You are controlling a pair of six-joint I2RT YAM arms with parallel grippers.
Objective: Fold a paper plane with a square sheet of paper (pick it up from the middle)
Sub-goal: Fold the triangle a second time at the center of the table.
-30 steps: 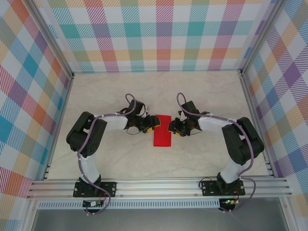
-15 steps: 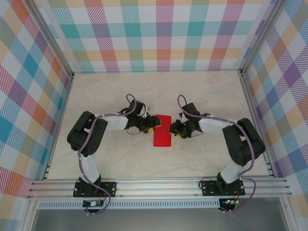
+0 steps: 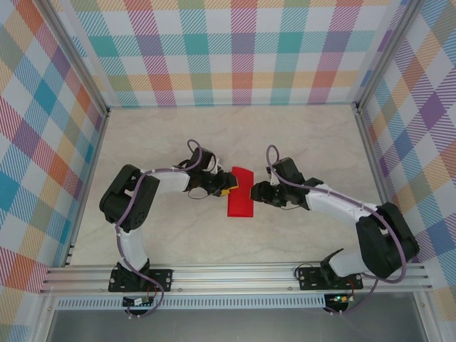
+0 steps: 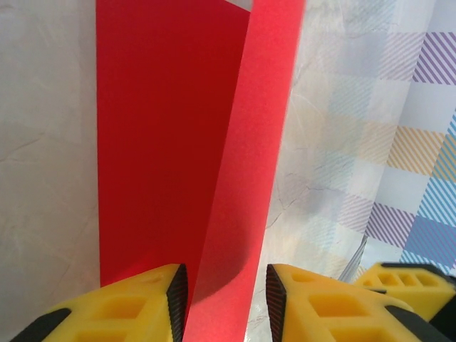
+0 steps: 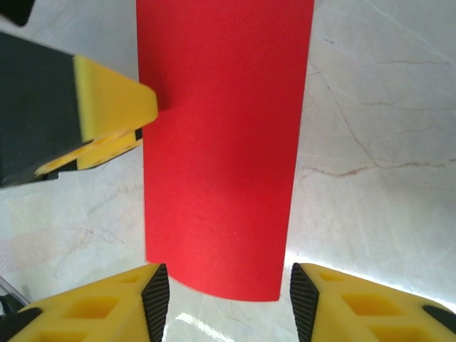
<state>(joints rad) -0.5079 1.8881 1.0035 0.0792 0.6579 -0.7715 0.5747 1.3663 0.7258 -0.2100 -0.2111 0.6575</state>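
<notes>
A flap of the paper [image 4: 164, 128] is raised between the half-open jaws of the left gripper [image 4: 226, 288], ungripped; the right gripper [image 5: 226, 288] is open, empty. Crumpling is risked by a skewed pinch.

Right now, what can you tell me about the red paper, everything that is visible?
The paper is bright red, plain, thin and matte. Folded into a narrow two-layer rectangle, it lies on the table. Its upper layer is lifted along one long edge; this flap stands between the fingers of the left gripper, whose jaws are not shut. One short end curls up slightly and lies clear of the right gripper.
</notes>
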